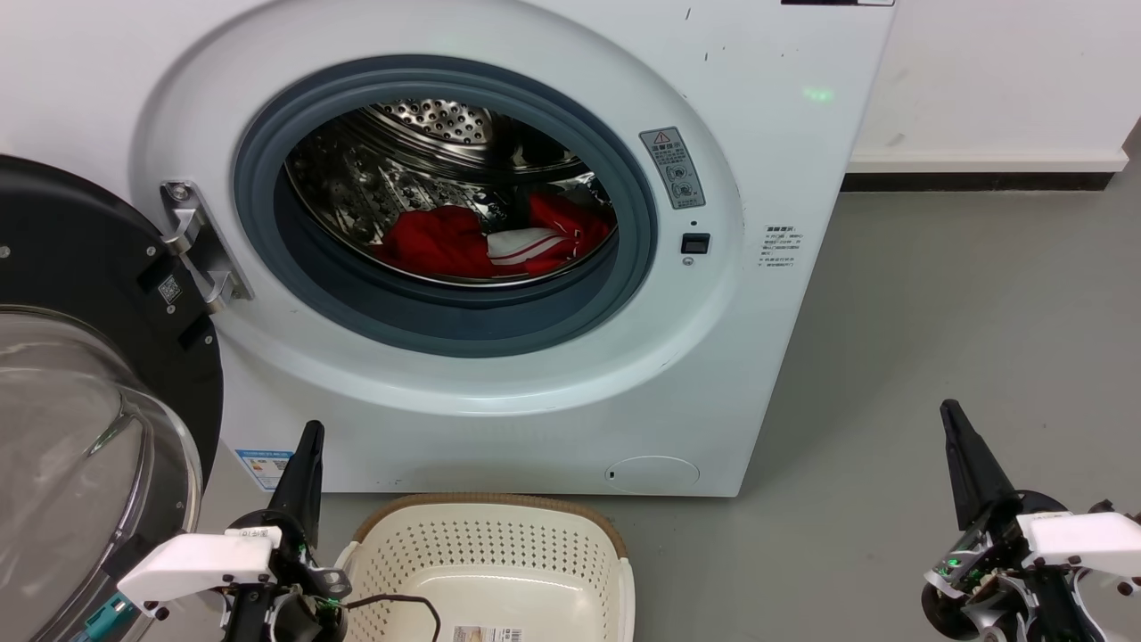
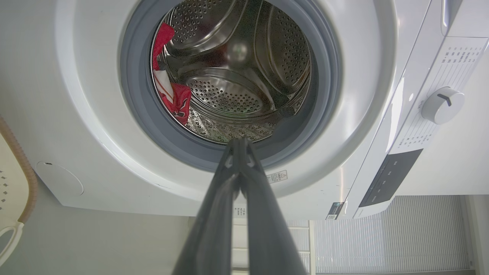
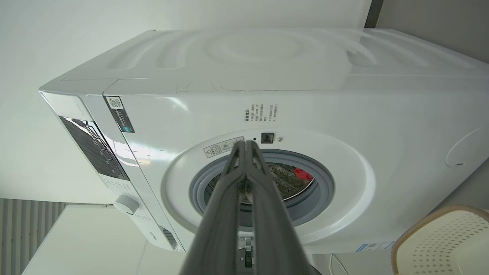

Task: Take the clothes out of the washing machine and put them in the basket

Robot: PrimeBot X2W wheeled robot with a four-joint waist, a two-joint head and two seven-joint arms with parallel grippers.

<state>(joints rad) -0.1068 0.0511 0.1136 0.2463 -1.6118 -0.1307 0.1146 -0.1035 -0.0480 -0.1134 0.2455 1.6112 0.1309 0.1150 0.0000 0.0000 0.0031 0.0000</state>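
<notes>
The washing machine (image 1: pixel 767 107) stands with its door (image 1: pixel 80 401) swung open at the left. Red clothes (image 1: pixel 446 241) with a white striped cuff lie at the bottom of the steel drum; they show as the clothes (image 2: pixel 172 97) in the left wrist view and as a small red patch of clothes (image 3: pixel 303 174) in the right wrist view. The cream basket (image 1: pixel 490 544) sits on the floor in front of the machine and holds no garments. My left gripper (image 1: pixel 307 437) is shut beside the basket's left rim. My right gripper (image 1: pixel 952 415) is shut, low at the right, away from the machine.
The domed glass door juts out at the lower left, close to my left arm. Grey floor (image 1: pixel 980 312) stretches to the right of the machine up to a white wall with a dark skirting. A control panel with a white dial (image 2: pixel 443 105) tops the machine.
</notes>
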